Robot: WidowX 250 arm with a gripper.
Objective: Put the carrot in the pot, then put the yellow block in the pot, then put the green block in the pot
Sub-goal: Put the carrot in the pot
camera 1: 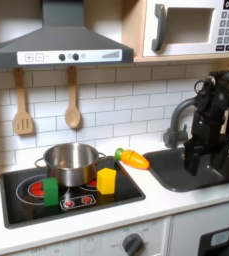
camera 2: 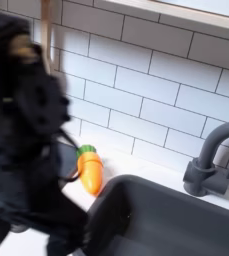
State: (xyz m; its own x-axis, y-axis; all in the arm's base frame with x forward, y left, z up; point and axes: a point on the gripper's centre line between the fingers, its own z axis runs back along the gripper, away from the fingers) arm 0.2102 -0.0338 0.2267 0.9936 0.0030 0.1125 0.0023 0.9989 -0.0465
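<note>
In the first exterior view the steel pot (camera 1: 71,161) stands on the back of the black cooktop (camera 1: 26,203). In front of it the green block (camera 1: 51,190) stands upright, with the yellow block (camera 1: 106,181) to its right. The orange carrot (camera 1: 134,157) lies on the counter right of the pot, and it appears again as the carrot (camera 2: 89,171) in the second exterior view. My gripper (camera 1: 199,164) hangs over the dark sink (camera 1: 191,178), well right of the carrot and touching nothing. Its jaws are too dark to read. The black arm (camera 2: 26,150) is a blur on the second exterior view's left.
A grey faucet (camera 1: 176,122) rises behind the sink, also seen as the faucet (camera 2: 210,162). Two wooden utensils (camera 1: 22,105) hang on the tiled wall under a range hood (camera 1: 61,45). A microwave (camera 1: 191,28) sits above the arm.
</note>
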